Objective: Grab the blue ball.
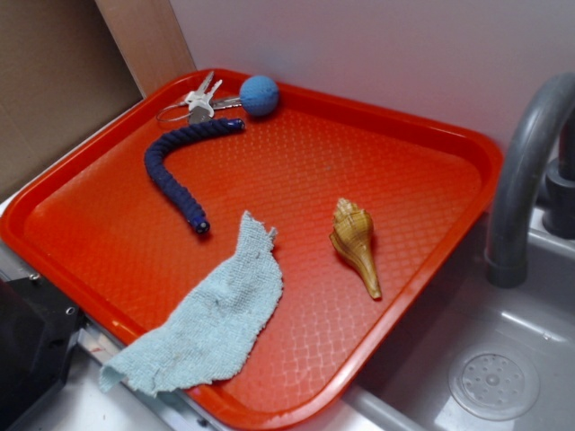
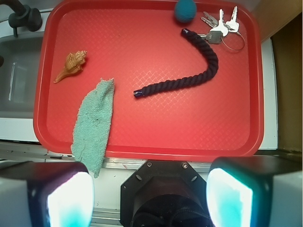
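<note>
ball [image 2: 185, 10] cut off at top edge; jaws [image 2: 149, 198] spread, empty.

Ball [image 1: 259, 95] in tray [image 1: 422, 126] far corner beside keys [image 1: 199, 101], rope [image 1: 177, 171] nearby, shell [image 1: 354, 242] right of cloth [image 1: 211, 314]

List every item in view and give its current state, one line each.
blue ball: on the tray at the far rim, ungrasped, beside the keys
keys: flat on tray
rope: lying curved
cloth: spread out, overhanging the tray's near edge
seashell: on its side
tray: flat beside sink
gripper: open, empty, above the tray's near edge
</note>
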You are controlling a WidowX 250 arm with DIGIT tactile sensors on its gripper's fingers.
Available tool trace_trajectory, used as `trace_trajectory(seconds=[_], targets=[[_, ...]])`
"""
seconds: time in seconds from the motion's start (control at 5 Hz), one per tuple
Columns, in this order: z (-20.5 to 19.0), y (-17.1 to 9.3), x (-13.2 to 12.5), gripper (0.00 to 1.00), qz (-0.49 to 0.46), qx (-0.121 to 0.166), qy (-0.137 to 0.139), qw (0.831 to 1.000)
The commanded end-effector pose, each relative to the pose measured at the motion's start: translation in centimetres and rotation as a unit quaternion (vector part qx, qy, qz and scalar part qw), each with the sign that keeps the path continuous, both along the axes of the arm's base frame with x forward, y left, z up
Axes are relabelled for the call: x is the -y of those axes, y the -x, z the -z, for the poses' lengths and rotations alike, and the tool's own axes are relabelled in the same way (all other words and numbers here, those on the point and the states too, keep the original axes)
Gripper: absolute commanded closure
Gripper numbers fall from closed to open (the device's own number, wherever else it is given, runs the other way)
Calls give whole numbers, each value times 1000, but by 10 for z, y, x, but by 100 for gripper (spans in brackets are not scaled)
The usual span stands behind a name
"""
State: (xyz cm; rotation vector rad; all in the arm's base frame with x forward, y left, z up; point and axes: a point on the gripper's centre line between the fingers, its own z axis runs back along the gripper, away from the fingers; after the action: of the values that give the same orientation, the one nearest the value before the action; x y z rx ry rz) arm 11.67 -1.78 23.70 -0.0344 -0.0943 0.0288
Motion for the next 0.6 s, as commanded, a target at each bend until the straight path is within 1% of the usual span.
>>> trace_trajectory(seconds=[0.0, 0.2, 0.4], targets=[[0, 0, 0, 0, 0, 0, 0, 1000], [44, -50, -31, 0, -75, 10, -31, 997], [64, -100, -57, 0, -110, 45, -41, 992]])
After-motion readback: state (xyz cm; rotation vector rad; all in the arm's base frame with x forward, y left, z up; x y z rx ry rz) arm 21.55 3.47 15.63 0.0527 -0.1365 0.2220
